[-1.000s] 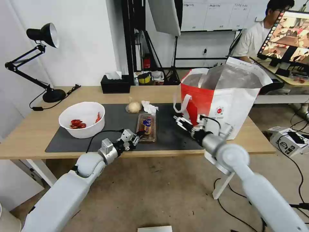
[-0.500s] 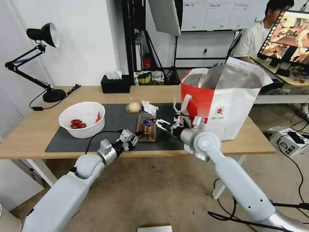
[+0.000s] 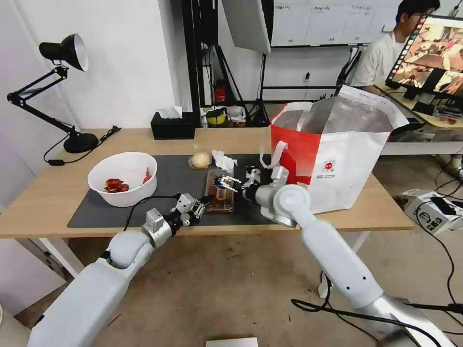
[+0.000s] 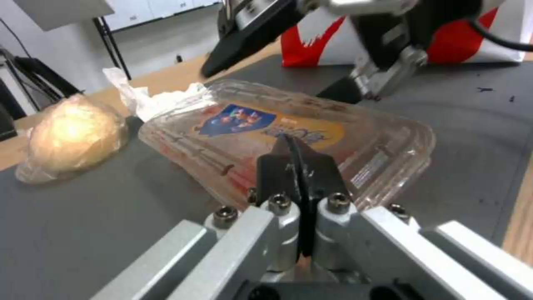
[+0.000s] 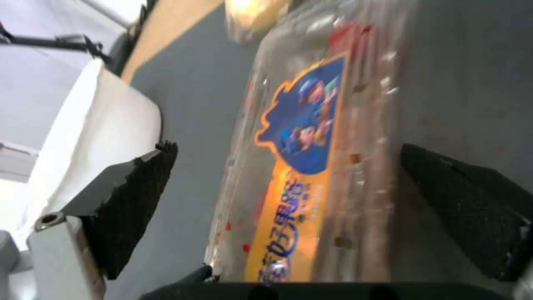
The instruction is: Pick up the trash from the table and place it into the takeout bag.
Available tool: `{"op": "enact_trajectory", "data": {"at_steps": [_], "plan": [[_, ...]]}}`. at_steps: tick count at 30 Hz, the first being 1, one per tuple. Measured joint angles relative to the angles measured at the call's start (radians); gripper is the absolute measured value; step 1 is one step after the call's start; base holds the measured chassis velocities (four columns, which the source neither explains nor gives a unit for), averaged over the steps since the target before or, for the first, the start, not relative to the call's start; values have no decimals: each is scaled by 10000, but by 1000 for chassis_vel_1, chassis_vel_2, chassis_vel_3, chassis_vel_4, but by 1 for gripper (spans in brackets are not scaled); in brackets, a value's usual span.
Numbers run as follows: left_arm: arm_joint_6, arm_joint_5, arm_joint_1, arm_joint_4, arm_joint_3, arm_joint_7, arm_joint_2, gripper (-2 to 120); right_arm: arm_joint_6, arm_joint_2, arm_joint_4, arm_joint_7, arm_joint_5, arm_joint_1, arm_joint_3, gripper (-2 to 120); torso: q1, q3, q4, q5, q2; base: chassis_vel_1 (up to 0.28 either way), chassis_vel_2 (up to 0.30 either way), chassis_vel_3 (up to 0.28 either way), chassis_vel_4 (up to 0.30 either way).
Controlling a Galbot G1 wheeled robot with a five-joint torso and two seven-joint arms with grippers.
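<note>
The left gripper (image 4: 297,166) pinches the near rim of the clear tray (image 3: 220,190), seemingly lifting it; the right gripper (image 5: 289,216) hovers with jaws spread around it.

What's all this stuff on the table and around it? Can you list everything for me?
table: one, light wood, under everything
mat: one, dark grey, on the table
bowl: one, white with red scraps, left on the mat
plastic tray: one, clear with blue-orange label, mid-mat
tissue: one, white, crumpled, behind the tray
lump: one, beige, beside the tissue
takeout bag: one, white and red, right end
tissue box: one, black, far edge
desk lamp: one, black, far left
left gripper: shut, at the tray's near end
right gripper: open, over the tray
</note>
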Motion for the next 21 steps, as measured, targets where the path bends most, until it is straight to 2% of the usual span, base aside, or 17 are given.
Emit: {"op": "enact_trajectory", "data": {"at_steps": [9, 21], "plan": [[-35, -96, 104, -130, -44, 3, 42, 0, -297, 619, -701, 283, -65, 389, -195, 100, -1, 0, -1, 1, 0, 0, 0, 0, 0], [-46, -155, 252, -310, -62, -6, 55, 0, -784, 928, -1222, 428, -44, 751, -226, 100, -1, -1, -1, 1, 1, 0, 0, 0, 0]]}}
